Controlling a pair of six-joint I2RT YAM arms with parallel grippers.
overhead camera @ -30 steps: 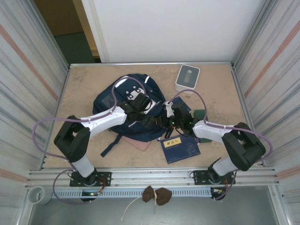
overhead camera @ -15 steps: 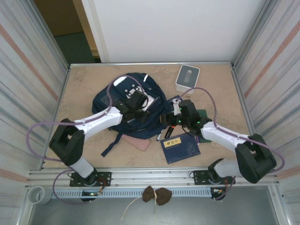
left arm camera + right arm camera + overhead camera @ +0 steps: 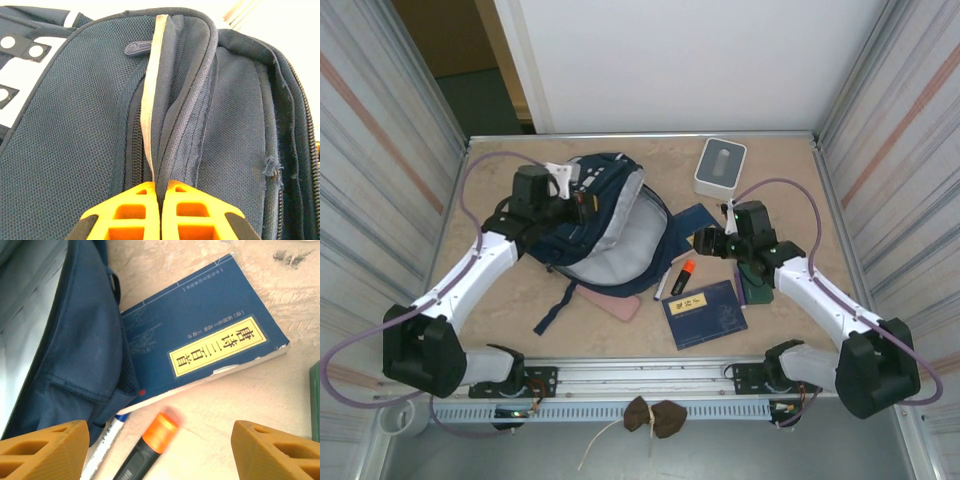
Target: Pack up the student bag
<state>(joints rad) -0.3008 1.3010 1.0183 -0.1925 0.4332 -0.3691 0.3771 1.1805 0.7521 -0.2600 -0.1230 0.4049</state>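
From where I stand, the student bag [image 3: 605, 215] lies in the middle of the table [image 3: 795, 195], a little to the left, with its mouth gaping toward the right and the pale grey lining [image 3: 630, 240] showing. The left gripper [image 3: 578, 207] sits at the bag's far-left upper edge. In its wrist view, the orange fingers [image 3: 135, 215] are pressed together on a fold of the navy fabric, right where the thin reflective stripe [image 3: 150, 100] runs down into them.

The right gripper [image 3: 703, 240] hangs just beside the bag's right edge with its fingers [image 3: 42, 450] spread wide and nothing between them. Below the gap lies a black marker with an orange cap [image 3: 150, 445], resting on the table and touching neither finger. A white pen [image 3: 102, 447] pokes out from under the bag's lower flap, just left of the marker.

A blue book with a yellow label [image 3: 705, 312] lies flat beyond the marker, its corner tucked under the bag's flap. A pink flat thing [image 3: 615, 303] sticks out from under the bag's near edge. A small white-grey box [image 3: 720, 165] sits at the far side, well apart from the bag. A dark green thing [image 3: 315, 400] lies at the right, partly hidden by the arm.
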